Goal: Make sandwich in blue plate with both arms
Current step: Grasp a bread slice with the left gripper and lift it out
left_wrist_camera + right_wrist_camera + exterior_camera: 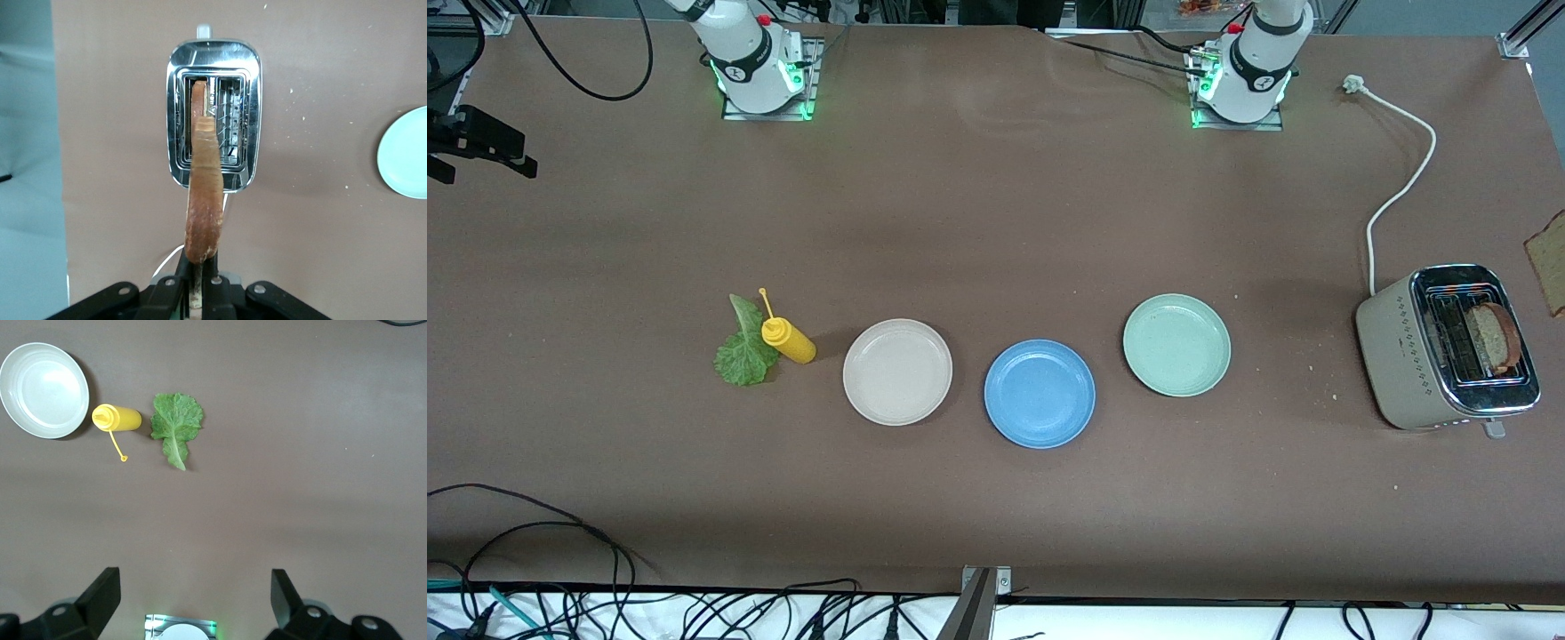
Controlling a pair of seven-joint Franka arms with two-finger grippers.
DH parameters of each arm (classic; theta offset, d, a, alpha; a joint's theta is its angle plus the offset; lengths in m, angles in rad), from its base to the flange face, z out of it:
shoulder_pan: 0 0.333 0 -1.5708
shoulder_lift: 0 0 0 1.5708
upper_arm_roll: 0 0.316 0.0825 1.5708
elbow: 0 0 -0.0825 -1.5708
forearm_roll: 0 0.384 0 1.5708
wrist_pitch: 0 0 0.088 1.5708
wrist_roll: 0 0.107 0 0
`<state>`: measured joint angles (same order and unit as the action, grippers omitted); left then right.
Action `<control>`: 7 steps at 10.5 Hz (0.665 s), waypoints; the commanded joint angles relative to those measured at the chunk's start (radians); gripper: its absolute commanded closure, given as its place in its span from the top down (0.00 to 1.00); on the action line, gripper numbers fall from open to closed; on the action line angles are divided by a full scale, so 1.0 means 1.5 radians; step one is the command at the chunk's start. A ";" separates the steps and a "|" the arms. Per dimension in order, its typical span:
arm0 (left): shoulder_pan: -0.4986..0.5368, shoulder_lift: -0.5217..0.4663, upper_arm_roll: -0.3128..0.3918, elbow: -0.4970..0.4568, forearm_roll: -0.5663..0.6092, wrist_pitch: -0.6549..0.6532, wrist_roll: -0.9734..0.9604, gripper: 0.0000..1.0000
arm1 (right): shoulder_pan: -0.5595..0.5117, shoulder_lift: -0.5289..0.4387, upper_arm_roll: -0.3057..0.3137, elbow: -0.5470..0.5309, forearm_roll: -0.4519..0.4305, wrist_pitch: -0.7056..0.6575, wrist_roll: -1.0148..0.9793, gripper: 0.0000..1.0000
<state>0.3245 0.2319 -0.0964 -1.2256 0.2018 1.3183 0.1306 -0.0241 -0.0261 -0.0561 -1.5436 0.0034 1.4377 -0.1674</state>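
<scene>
The left gripper (199, 283) is clamped on the edge of a square brown toasted bread slice (204, 200) held in the air over the shiny chrome-topped beige toaster (1440, 351), where a second brown slice (1493, 338) stands in a slot. The round mid-blue plate (1040, 393) lies bare, well away from the toaster toward the right arm's end, between a pale mint-green plate (1176, 345) and a cream-white plate (897, 372). Farther from the toaster still, a yellow squeeze bottle (787, 340) lies just beside the crinkled green lettuce leaf (743, 347), and the right gripper (195, 593) waits above the table with its fingers spread wide and nothing between them.
</scene>
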 commanded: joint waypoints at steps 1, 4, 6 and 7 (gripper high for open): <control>-0.005 0.002 -0.042 0.045 0.007 -0.028 0.025 0.00 | -0.002 -0.004 0.000 0.007 0.013 -0.014 -0.006 1.00; -0.011 0.021 -0.109 0.038 -0.006 -0.023 0.003 0.00 | -0.002 -0.004 0.000 0.007 0.012 -0.013 -0.006 1.00; -0.035 0.077 -0.120 0.037 -0.097 -0.001 -0.021 0.00 | -0.002 -0.003 0.000 0.007 0.012 -0.013 -0.006 1.00; -0.071 0.084 -0.119 0.019 -0.127 0.043 -0.031 0.00 | -0.002 -0.003 0.000 0.007 0.012 -0.013 -0.006 1.00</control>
<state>0.2900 0.2938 -0.2710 -1.1875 0.1113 1.3012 0.1188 -0.0241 -0.0261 -0.0560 -1.5432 0.0038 1.4359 -0.1674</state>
